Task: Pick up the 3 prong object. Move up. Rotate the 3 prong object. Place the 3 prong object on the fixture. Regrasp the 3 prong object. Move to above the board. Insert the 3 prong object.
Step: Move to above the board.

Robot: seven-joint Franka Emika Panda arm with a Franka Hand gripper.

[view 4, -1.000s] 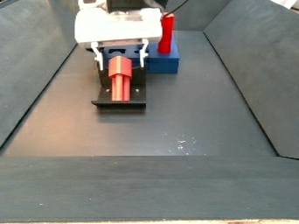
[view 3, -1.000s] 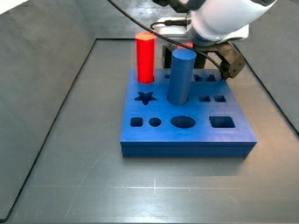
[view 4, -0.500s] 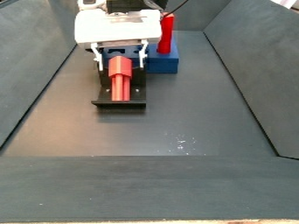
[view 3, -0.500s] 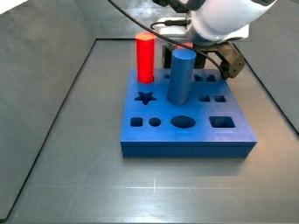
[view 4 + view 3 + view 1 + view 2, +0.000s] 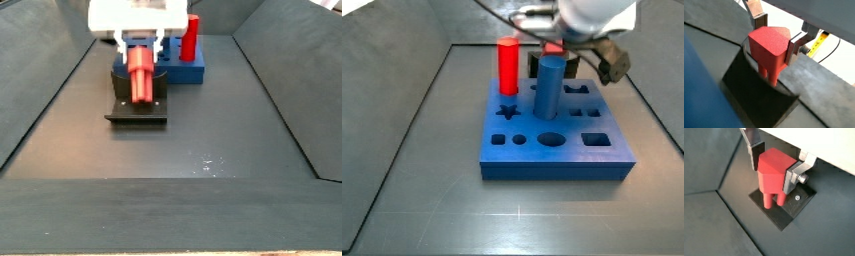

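Sitting beyond the fixture, the board (image 5: 187,68) is where I must carry this piece. The fixture (image 5: 784,213) lies directly beneath my gripper (image 5: 774,164), near but apart from the prongs. My gripper is pinching the 3 prong object (image 5: 773,173) by its block-shaped head, long axis upright, prongs pointing straight down, so the piece hangs just clear above the fixture.

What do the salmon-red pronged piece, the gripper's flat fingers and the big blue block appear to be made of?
The salmon-red pronged piece, held in the gripper above the dark fixture, looks like matte moulded plastic: uniform colour, soft edges. The fingers look like brushed silver metal. The big blue block seems to be matte plastic, or possibly painted.
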